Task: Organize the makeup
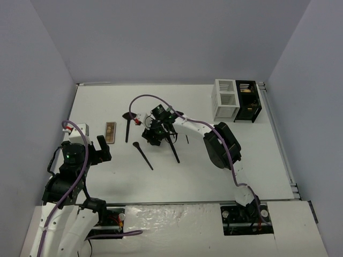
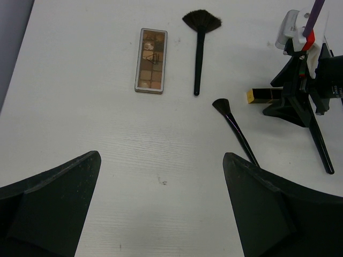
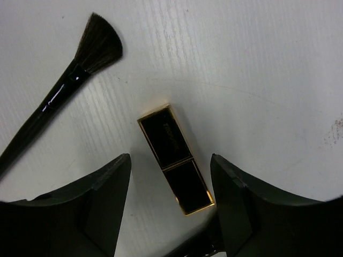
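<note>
**Right gripper above the black-gold case, jaws apart**

A white table (image 1: 214, 160) stands between pale grey walls. In its far right corner a white organizer box (image 1: 225, 100) and a black organizer box (image 1: 248, 100) stand side by side. The right gripper (image 1: 154, 135) reaches to the middle of the table and points down over the black-gold case (image 3: 174, 160). The case lies flat on the table between the two fingers (image 3: 91, 209). The jaws are apart and a strip of table shows on each side of the case, so they do not clamp it.

Near the case, on its left, lies an angled brush (image 2: 236, 131). Further left are a fan brush (image 2: 199, 43) and then a palette (image 2: 150, 60), lying parallel and apart from each other. One more long black brush (image 1: 175, 154) lies to the right of the right gripper.

The left gripper (image 2: 161, 176) hovers at the near left of the table with its jaws wide apart and nothing between them; the palette lies on its far side
</note>
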